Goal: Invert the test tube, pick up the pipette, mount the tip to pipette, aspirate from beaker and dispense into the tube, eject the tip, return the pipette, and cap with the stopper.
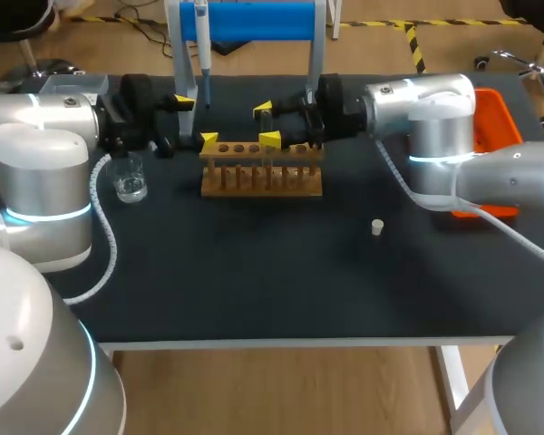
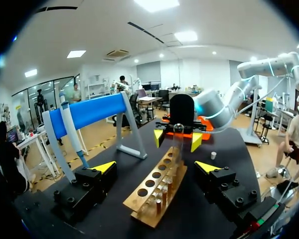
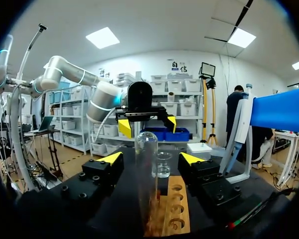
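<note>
A wooden rack (image 1: 261,170) stands mid-table at the back. In the right wrist view a clear test tube (image 3: 146,164) stands upright in the rack (image 3: 173,211), rounded end up. It sits between the fingers of my right gripper (image 3: 150,159), which is open with a gap on each side. From the left wrist view the same tube (image 2: 178,144) is ahead, with the right gripper (image 2: 177,138) around it. My left gripper (image 2: 157,168) is open over the rack's left end (image 2: 154,191), holding nothing. The pipette (image 1: 201,45) hangs on the blue stand. The beaker (image 1: 130,178) is at the left, the white stopper (image 1: 377,227) at the right.
The blue-barred stand (image 1: 254,20) rises just behind the rack. An orange tray (image 1: 495,118) lies at the right edge behind my right arm. The two grippers (image 1: 196,120) (image 1: 267,124) face each other closely over the rack.
</note>
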You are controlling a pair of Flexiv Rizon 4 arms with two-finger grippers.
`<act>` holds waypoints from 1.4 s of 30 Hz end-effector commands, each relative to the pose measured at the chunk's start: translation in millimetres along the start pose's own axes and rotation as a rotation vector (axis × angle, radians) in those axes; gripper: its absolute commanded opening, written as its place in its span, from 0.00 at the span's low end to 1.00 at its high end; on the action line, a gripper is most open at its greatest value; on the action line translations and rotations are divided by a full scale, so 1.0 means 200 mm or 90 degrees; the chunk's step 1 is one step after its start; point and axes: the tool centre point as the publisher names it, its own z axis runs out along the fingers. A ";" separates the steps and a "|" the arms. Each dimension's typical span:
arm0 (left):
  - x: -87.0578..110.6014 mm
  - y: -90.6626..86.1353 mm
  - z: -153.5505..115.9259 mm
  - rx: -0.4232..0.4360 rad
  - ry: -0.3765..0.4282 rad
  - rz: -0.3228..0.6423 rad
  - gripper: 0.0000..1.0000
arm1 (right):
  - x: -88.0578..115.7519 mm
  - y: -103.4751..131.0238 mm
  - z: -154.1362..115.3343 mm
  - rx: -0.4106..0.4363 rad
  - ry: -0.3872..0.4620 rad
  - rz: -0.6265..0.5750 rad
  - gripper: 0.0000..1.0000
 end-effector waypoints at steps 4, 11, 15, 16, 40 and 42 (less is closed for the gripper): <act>0.00 0.00 0.00 0.002 0.000 0.000 1.00 | -0.02 -0.01 0.01 -0.002 -0.003 0.004 0.72; 0.00 0.00 0.00 0.002 0.000 0.000 1.00 | -0.02 -0.02 0.02 -0.005 -0.011 0.008 0.34; 0.00 0.00 0.00 0.002 0.000 0.000 1.00 | -0.03 -0.02 0.02 -0.007 -0.016 0.009 0.00; 0.00 0.00 0.00 0.002 0.000 0.000 1.00 | -0.03 -0.02 0.02 -0.007 -0.017 0.008 0.00; 0.00 0.00 0.00 0.002 0.000 0.000 1.00 | -0.05 0.06 0.00 -0.021 -0.049 0.037 0.00; 0.00 0.00 0.00 0.002 0.000 0.000 1.00 | -0.05 0.07 -0.01 -0.023 -0.052 0.045 0.00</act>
